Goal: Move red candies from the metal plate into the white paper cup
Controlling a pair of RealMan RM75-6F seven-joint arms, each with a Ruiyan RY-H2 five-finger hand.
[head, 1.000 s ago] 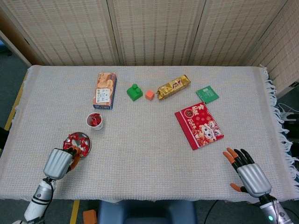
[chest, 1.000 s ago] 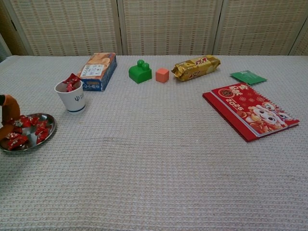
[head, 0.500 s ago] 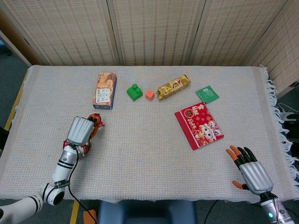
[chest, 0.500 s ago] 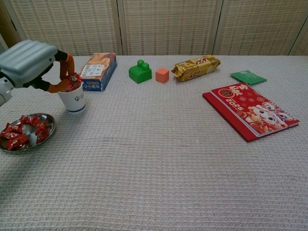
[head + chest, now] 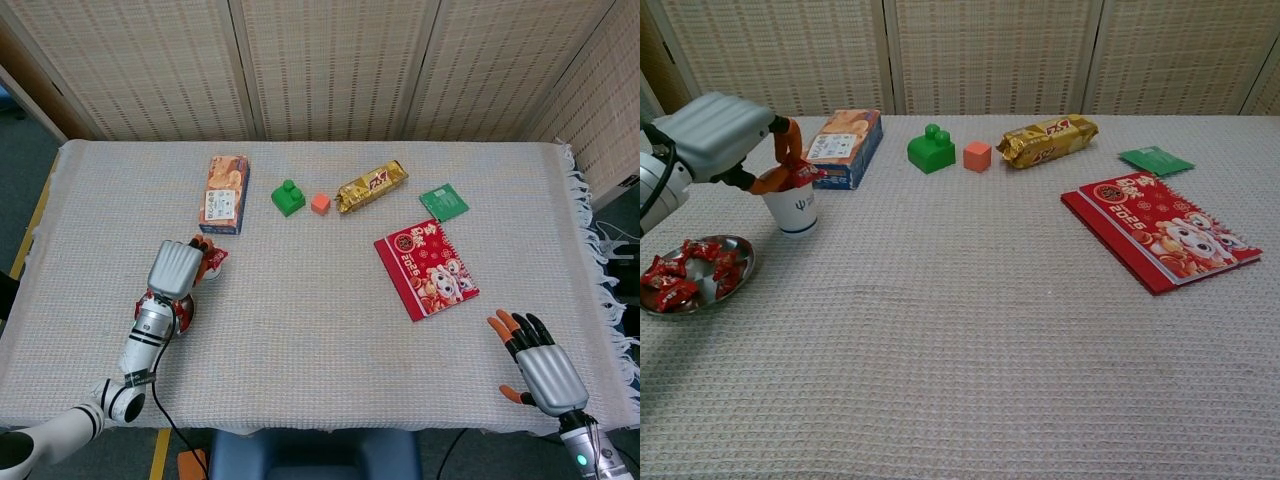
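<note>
Red candies (image 5: pixel 685 268): on metal plate (image 5: pixel 738 281), near left; likely light, crinkly, slippery, best pinched by wrapper ends. Left hand (image 5: pixel 725 140) pinches one over white paper cup (image 5: pixel 792 211). Right hand (image 5: pixel 540 365): spread, empty.

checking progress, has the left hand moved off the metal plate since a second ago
Yes. The left hand went from the metal plate up toward the orange box, now over the white paper cup.
</note>
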